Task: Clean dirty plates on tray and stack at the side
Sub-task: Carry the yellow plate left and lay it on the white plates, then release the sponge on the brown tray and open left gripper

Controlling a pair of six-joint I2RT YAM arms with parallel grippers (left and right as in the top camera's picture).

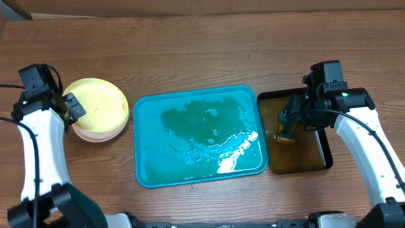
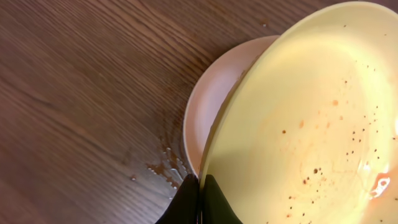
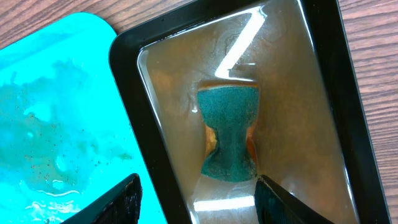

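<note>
Top plate [image 1: 98, 101] – pale yellow, faint orange smear and brown specks across its face [image 2: 323, 124] – is off the tray, on the left side of the table, over a pinkish-white lower plate [image 1: 95, 134] that lies flat on the wood [image 2: 211, 106]. The top one overlaps most of the lower one and looks tilted in the left wrist view; can't tell if it rests on it or is lifted clear. Left gripper [image 1: 68, 107] is at the plate's left rim, fingers pressed together on that rim [image 2: 200, 183], so the plate extends right from the pinch point. Water droplets [image 2: 163, 167] on the table [image 1: 190, 50] just beside the lower plate's edge. The tray [image 1: 140, 152] is at the centre, right of the two plates and near them but apart; it holds only a film of water with dark specks. Just right of it, edges nearly touching, is the black tray [image 1: 316, 152] of brownish water [image 3: 341, 93]. A sponge [image 3: 229, 134], green scourer side up and waisted in the middle, lies in that water [image 1: 285, 131]. Right gripper [image 1: 297, 117] hangs over it with fingers spread [image 3: 198, 180] – a gap shows on both sides of the sponge, no contact visible.
</note>
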